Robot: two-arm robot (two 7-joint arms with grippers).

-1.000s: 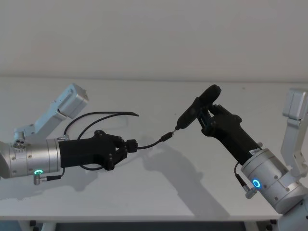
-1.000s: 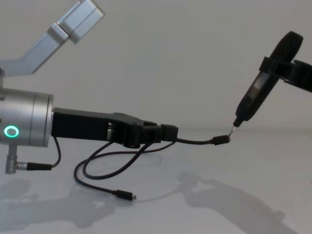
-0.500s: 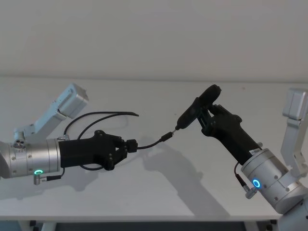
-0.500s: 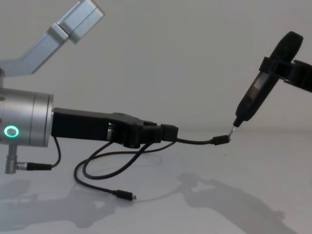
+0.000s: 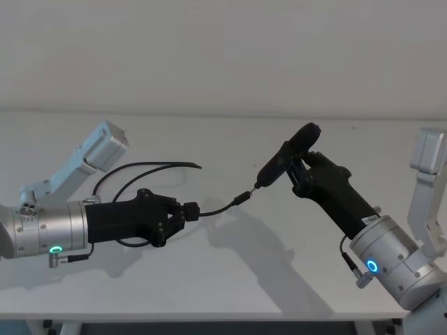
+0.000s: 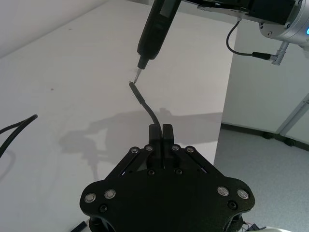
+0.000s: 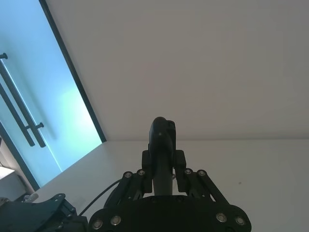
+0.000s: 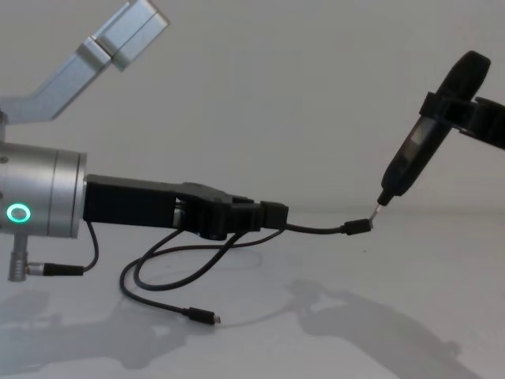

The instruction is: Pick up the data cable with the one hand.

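Pickup looked largely done. The left gripper point(image 5: 187, 211) was clamped on the data cable point(image 8: 316, 230) a short way behind one plug, and that held stretch hung clear of the table point(image 5: 230, 279).

The free stub ran out from the closed fingers point(image 6: 161, 133) roughly level, bowing slightly, towards the robot's right. Its plug point(image 8: 357, 227) pointed at, and sat just at, the metal tip of a pen-shaped tool point(image 5: 286, 157); I could not tell whether they touched. The right gripper point(image 7: 162, 166) was closed around that tool, holding it slanted, tip downward.

The rest of the cable trailed back under the left gripper in a slack loop, with the far plug point(image 8: 201, 317) lying on the table. In my judgement, only lifting the tail remained, if the whole cord was meant to be off the table.

Long axis at the grip: along the gripper's reach, left to right.
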